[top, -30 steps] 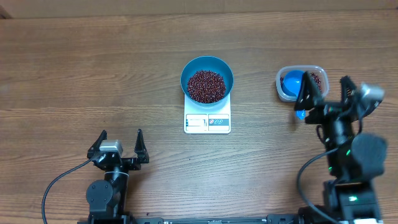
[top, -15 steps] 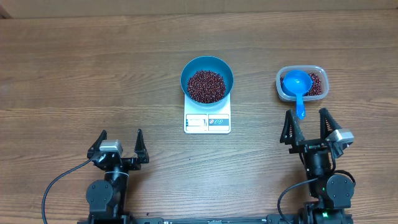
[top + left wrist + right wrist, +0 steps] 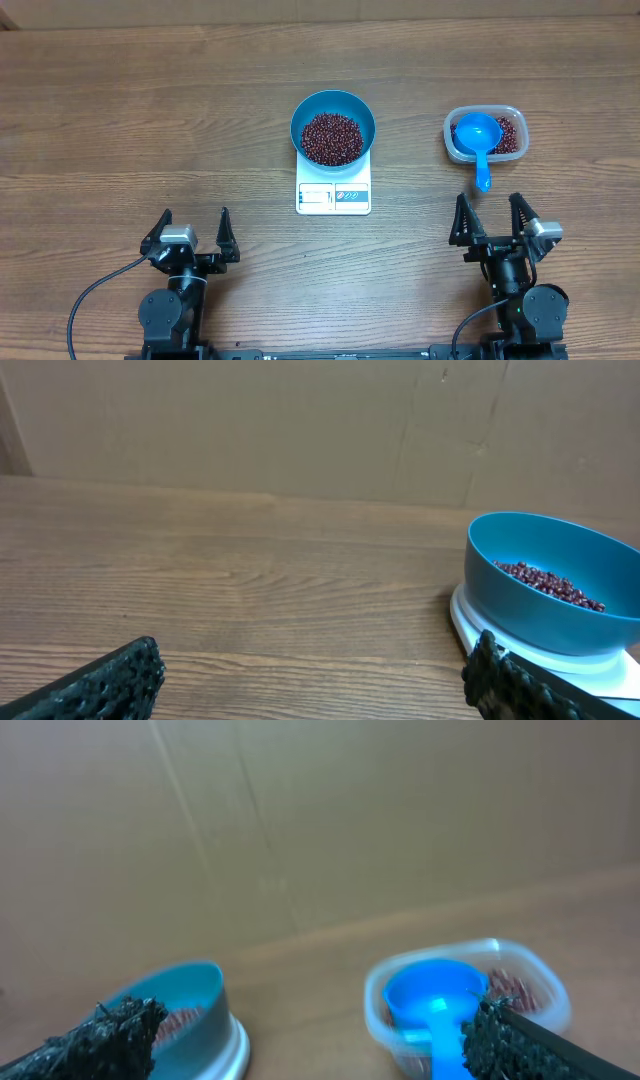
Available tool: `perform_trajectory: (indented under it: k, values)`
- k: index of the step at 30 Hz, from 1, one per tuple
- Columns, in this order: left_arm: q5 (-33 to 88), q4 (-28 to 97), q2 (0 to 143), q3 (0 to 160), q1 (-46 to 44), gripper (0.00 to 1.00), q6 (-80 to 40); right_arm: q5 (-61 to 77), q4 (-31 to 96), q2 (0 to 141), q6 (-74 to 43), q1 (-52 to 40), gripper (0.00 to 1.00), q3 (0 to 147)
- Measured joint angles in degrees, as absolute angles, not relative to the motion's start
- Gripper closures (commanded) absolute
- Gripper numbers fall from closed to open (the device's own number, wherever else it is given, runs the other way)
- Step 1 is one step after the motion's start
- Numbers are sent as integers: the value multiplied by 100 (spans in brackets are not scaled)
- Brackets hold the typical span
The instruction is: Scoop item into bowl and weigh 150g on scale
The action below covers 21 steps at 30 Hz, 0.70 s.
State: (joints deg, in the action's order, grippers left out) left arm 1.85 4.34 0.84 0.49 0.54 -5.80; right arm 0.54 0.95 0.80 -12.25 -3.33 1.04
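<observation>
The blue bowl (image 3: 333, 127) stands on the white scale (image 3: 333, 191) at the table's middle, with a heap of dark red-brown beans (image 3: 332, 138) inside. The left wrist view shows the bowl (image 3: 552, 588) at the right with beans (image 3: 548, 581) in it. My left gripper (image 3: 192, 232) stands open near the front left edge, holding nothing. My right gripper (image 3: 490, 222) is open and empty at the front right, just in front of the blue scoop (image 3: 479, 139). The right wrist view is blurred and shows the bowl (image 3: 182, 1010) at the left and the scoop (image 3: 436, 1000) at the right.
A clear plastic tub (image 3: 485, 135) at the right holds more beans, and the scoop lies in it with its handle sticking out over the near rim. A brown cardboard wall (image 3: 300, 430) stands behind the table.
My right arm has drawn back from the tub toward the front edge and lowered. The scoop, earlier partly covered by the gripper, now lies free in the tub. The left arm has not moved.
</observation>
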Motion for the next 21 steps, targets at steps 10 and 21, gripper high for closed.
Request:
perform_trajectory:
  k: [10, 21]
  values:
    - [185, 434, 84, 49, 54, 1, -580, 43, 515, 80, -1155, -309, 0, 104]
    - [185, 434, 84, 49, 54, 0, -580, 69, 519, 80, -633, -309, 0, 104]
